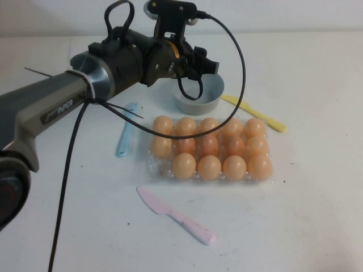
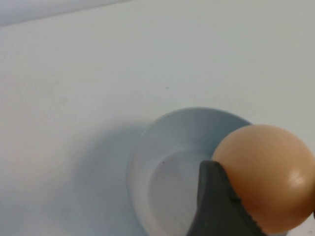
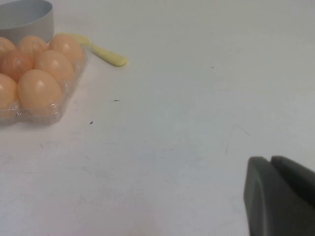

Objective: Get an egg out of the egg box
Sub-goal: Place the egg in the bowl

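You could not see the left gripper's [image 1: 209, 67] fingertips in the high view, where the black wrist blocked them and part of the round grey bowl [image 1: 211, 99]. In the left wrist view, the smooth orange-tan egg [image 2: 268, 177] ran off the lower right edge. The right gripper [image 3: 280, 196] showed only as a dark corner, lower right, cropped.

I work at a lab-style test bench: a bare white tabletop [image 1: 317, 226], plain white backdrop, my cabled grey arm [image 1: 57, 107].
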